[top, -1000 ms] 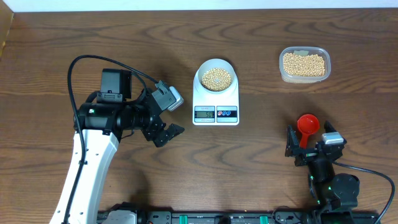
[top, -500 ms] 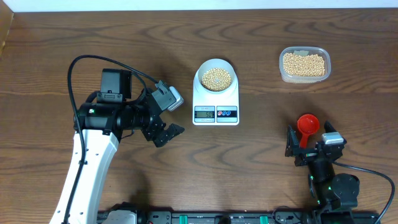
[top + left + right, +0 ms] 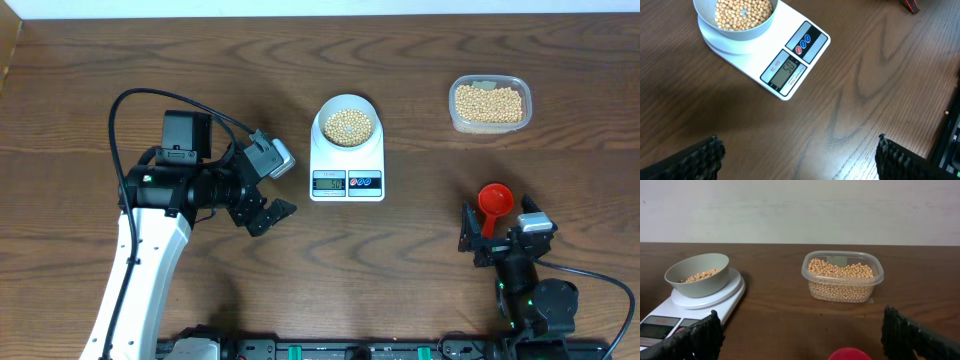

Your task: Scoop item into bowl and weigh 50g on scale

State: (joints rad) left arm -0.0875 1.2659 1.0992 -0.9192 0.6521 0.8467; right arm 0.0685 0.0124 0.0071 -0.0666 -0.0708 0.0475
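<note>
Tan beans (image 3: 348, 125) fill the bowl (image 3: 322, 118) atop the scale (image 3: 376, 162) for weighing; our left claw (image 3: 799, 150) and right claw (image 3: 800, 332) gape empty.

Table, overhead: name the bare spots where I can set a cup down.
Bare wood lies between the scale and the tub, and along the far edge behind both. Crowded: around the red scoop by the right hand.
</note>
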